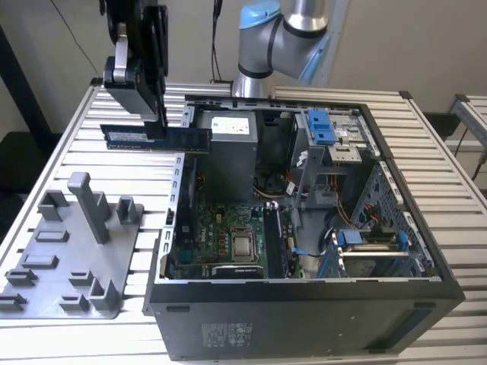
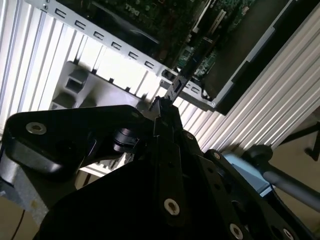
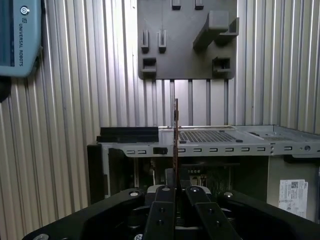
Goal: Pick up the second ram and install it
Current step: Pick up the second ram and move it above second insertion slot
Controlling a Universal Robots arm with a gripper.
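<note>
While the gripper (image 1: pixel 156 123) clamps the second ram (image 1: pixel 122 138), the case wall (image 1: pixel 179 179) sits beneath

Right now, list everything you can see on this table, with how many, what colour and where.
second ram: one, dark, held in the air by the case's edge at the exterior view's left
computer case: one, black, open, on the table
motherboard: one, green, inside the case
fixture plate: one, grey, on the table beside the case
table: one, silver, under everything
gripper: one, black, shut on the second ram
arm: one, silver and blue, at the case's far side
</note>
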